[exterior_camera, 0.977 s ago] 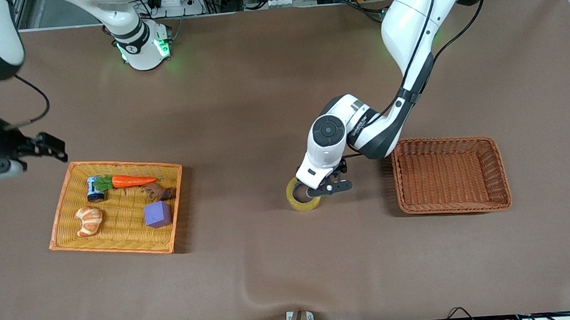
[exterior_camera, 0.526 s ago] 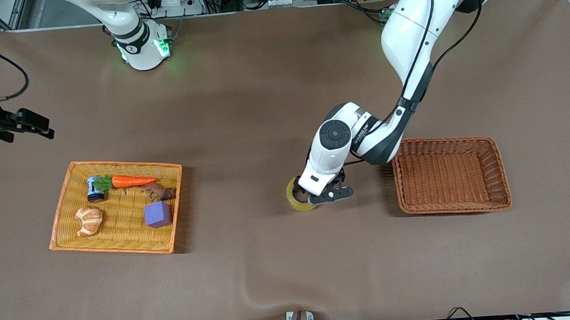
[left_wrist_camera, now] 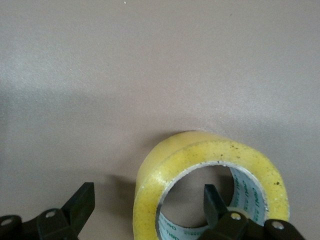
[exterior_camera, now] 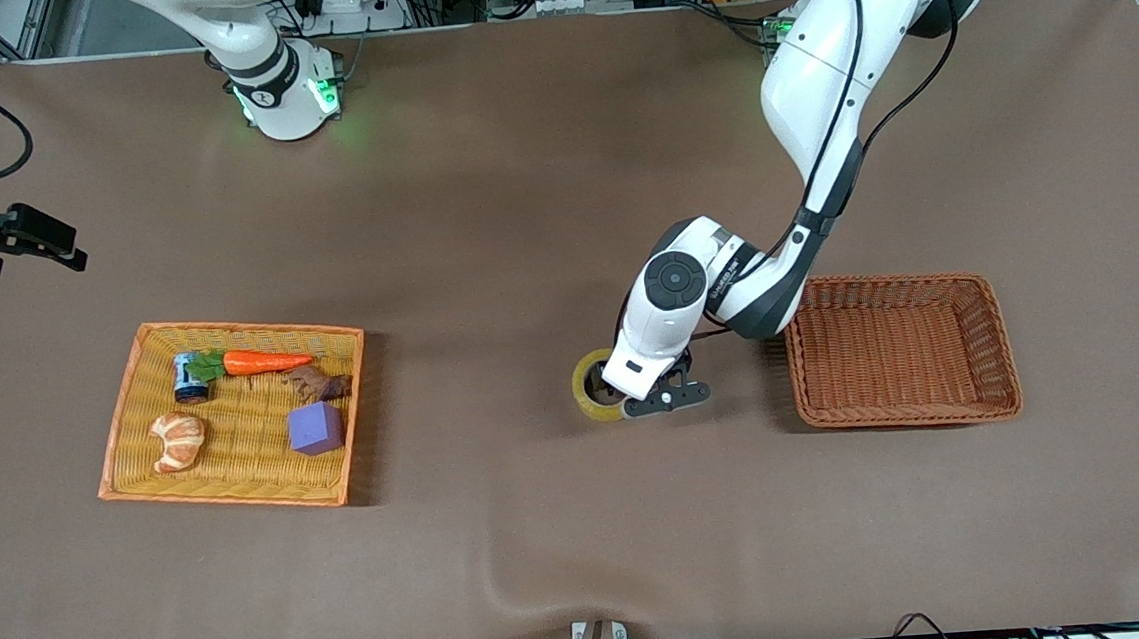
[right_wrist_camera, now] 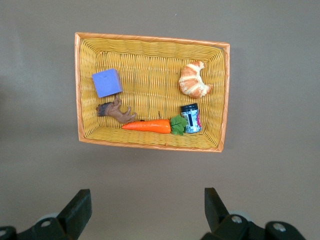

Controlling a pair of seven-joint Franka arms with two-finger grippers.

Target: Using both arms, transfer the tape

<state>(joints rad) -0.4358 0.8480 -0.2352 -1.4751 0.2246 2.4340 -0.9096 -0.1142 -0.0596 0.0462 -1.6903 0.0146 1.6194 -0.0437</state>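
Left gripper [exterior_camera: 625, 403] down at the yellowish translucent tape ring [left_wrist_camera: 200, 172] on the brown table [exterior_camera: 522, 213], fingers wide, one inside the hole, one outside. Right gripper [right_wrist_camera: 145, 212] wide open, empty, over the table above the orange wicker tray [right_wrist_camera: 150, 37].

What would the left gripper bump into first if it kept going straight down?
Probably the table: the left gripper is open astride the tape's wall, one finger inside the hole, one outside.

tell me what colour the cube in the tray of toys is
The cube is purple with a bluish tint, plain with no pattern. The right wrist view shows it best.
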